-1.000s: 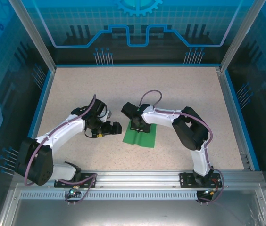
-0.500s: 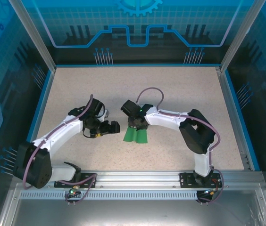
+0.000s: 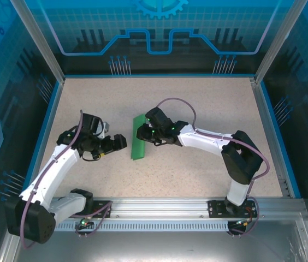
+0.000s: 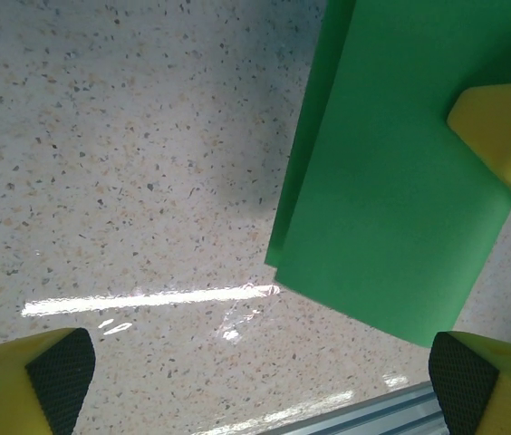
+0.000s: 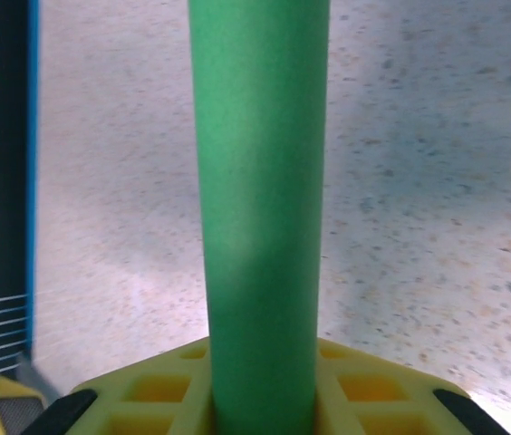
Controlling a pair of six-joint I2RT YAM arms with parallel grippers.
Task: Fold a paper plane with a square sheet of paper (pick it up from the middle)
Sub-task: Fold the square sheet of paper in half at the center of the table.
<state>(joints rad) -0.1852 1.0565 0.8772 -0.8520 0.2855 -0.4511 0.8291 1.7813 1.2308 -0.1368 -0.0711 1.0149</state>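
- My right gripper (image 3: pixel 147 134) pinches the paper (image 3: pixel 138 143) mid-sheet, doubling it over above the centre of the worktop (image 3: pixel 208 98).
- My left gripper (image 3: pixel 119 143), wide open and empty, hovers just beside it, probably to crease it.

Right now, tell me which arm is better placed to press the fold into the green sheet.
Left. The right claw is shut on the green sheet, holding it bent double. The left claw stands open and empty beside it, facing the sheet's free side, so it can probably pinch the fold.

Probably a robotics lab cell: speckled table (image 3: pixel 208 109), aluminium frame (image 3: pixel 159 207), blue circuit-print panels (image 3: pixel 159 33).
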